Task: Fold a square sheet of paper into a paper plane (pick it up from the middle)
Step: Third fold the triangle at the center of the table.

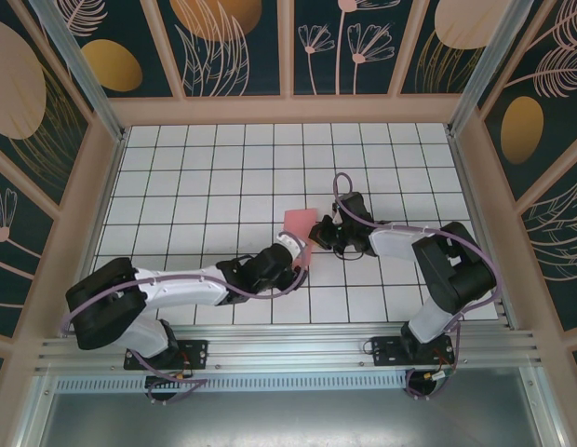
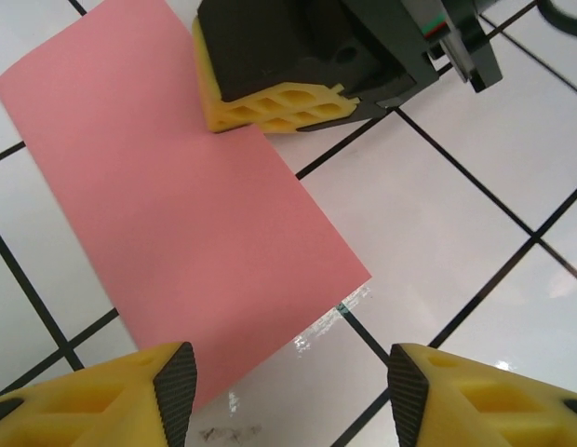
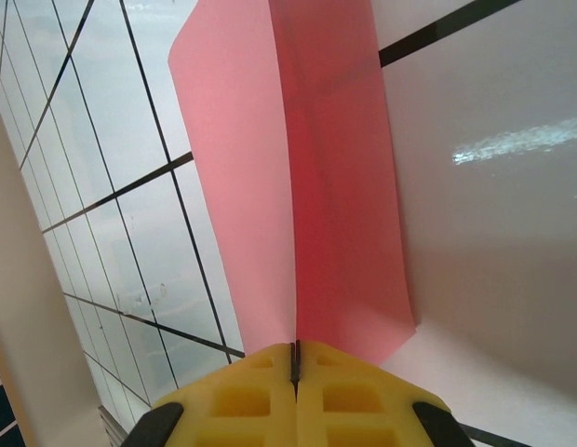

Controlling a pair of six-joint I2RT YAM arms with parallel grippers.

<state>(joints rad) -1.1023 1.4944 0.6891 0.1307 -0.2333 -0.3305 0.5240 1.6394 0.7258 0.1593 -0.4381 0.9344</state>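
— Where is the square sheet of paper (image 2: 177, 205)?
— Held up at its crease over the white tiled worktop (image 1: 382, 168), about the middle, between the two arms. It reads as a rectangle, so I'd say it is doubled over along one crease.
— And the right tool (image 3: 295, 349)?
— Its yellow pads are pressed together on one edge of the sheet, and a fold line runs straight toward them. My guess is that it holds the sheet up there so the halves can fold together.
— The left tool (image 2: 290, 372)?
— Jaws apart, nothing between them, hovering at the other end with one pad just beside a corner. It's probably placed to take that corner or press the fold. It's early in the job, I'd judge: no nose, no wings.
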